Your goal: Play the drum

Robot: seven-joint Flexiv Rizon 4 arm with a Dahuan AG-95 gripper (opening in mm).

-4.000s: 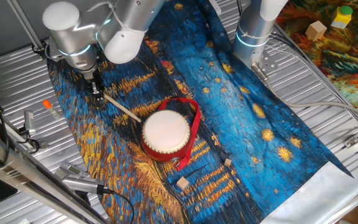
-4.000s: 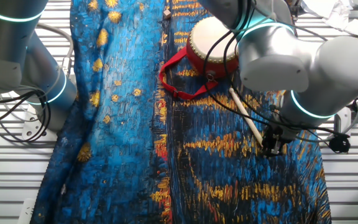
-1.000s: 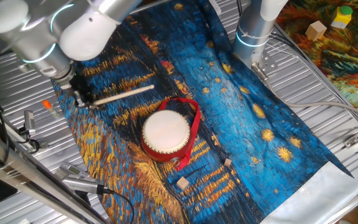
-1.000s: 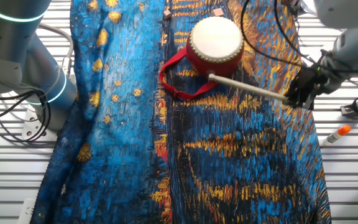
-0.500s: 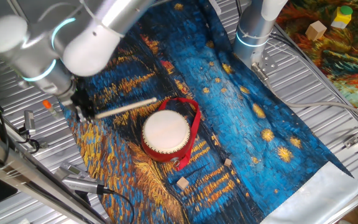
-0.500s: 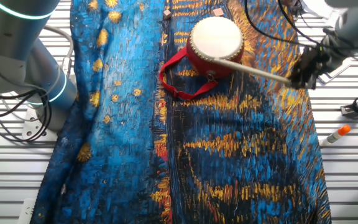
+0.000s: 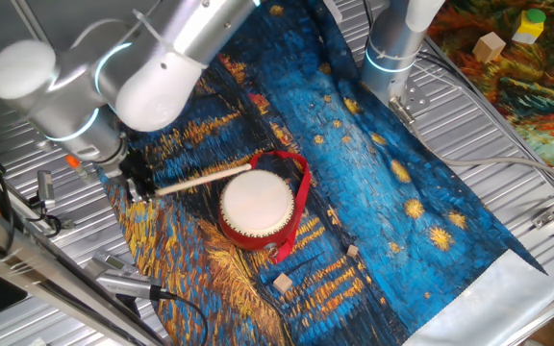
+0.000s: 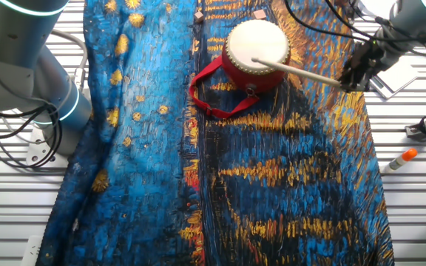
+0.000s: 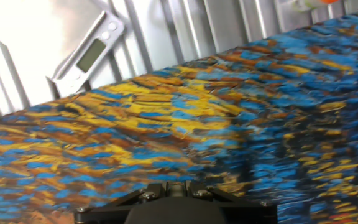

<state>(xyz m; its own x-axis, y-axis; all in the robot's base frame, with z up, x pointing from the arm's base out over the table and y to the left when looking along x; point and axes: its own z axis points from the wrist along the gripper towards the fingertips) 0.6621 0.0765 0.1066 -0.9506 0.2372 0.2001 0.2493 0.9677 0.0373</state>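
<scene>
The hand (image 7: 140,183) is closed on one end of a thin wooden stick (image 7: 205,177), low over the painted cloth (image 7: 402,163) near the table's (image 7: 508,192) ribbed edge. The stick's far tip is in the air above the cream skin of the drum (image 8: 257,49). The drum sits upright on the cloth, its red ribbon strap (image 8: 213,92) looped beside it.
</scene>
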